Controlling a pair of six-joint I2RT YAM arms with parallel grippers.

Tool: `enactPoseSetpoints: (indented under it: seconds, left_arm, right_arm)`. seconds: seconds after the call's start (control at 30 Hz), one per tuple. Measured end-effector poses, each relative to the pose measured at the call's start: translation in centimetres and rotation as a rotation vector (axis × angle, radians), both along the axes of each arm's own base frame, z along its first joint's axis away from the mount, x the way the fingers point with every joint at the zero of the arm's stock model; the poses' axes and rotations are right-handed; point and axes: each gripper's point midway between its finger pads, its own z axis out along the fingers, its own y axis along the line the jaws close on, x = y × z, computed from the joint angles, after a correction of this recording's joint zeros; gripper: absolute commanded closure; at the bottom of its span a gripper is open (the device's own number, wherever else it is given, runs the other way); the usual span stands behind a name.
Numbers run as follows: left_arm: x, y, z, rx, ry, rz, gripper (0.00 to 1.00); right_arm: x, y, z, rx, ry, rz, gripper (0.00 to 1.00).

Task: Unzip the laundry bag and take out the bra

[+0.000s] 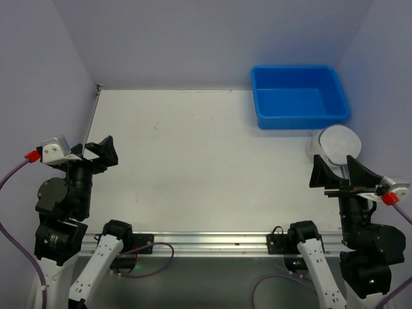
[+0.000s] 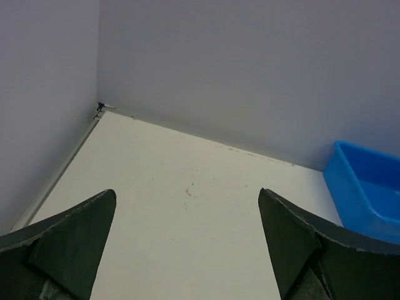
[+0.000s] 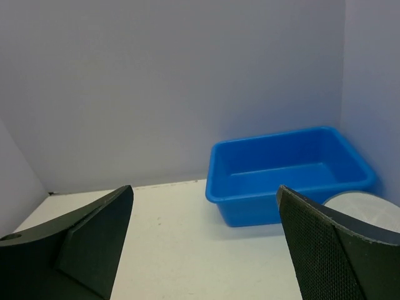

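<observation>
The laundry bag (image 1: pixel 339 143) is a small, round, white thing on the table (image 1: pixel 193 167), over on the right side. It sits just in front of the right gripper (image 1: pixel 335 168), at about 12 o'clock from it, and nothing is touching it. The right jaws are wide apart with nothing in them. The left gripper (image 1: pixel 96 150) is also wide apart and holds nothing. The bag is far from it, at about 3 o'clock. The blue bin (image 1: pixel 299 96) is near the bag, at about 11 o'clock.

The right wrist view shows only a bit of the bag (image 3: pixel 365 209), behind one finger. The left wrist view shows the bin's corner (image 2: pixel 369 187) but not the bag.
</observation>
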Motion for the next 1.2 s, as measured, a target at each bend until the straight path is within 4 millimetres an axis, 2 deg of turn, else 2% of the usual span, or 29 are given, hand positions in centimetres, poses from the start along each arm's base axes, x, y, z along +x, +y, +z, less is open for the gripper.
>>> enactPoseSetpoints:
  seconds: [0.3, 0.5, 0.63, 0.77, 0.9, 1.03, 1.2]
  left_arm:
    - [2.2, -1.4, -3.7, 0.023, 0.086, -0.046, 0.00]
    - [4.3, -3.0, -7.4, 0.030, 0.172, -0.109, 0.00]
    - [5.8, -4.5, -11.4, 0.024, 0.264, -0.166, 0.00]
    - [6.8, -5.6, -14.7, 0.016, 0.331, -0.206, 0.00]
    - [7.2, -6.1, -16.8, 0.014, 0.361, -0.223, 0.00]
    - [7.1, -6.2, -17.1, 0.020, 0.352, -0.224, 0.00]
    - [6.8, -6.2, -17.3, 0.019, 0.330, -0.224, 0.00]
  right_arm:
    - [2.2, 0.6, -2.1, 0.037, 0.097, 0.014, 0.01]
    - [6.3, 1.4, -5.1, 0.117, 0.281, 0.016, 0.01]
    - [9.8, 1.2, -8.0, 0.202, 0.421, -0.047, 0.01]
    - [14.0, -1.2, -12.4, 0.229, 0.582, -0.259, 0.01]
    - [18.0, -4.8, -17.0, 0.174, 0.738, -0.514, 0.01]
    - [21.3, -9.1, -21.0, 0.136, 0.881, -0.725, 0.01]
    - [23.7, -13.3, -24.4, 0.118, 0.980, -0.885, 0.01]
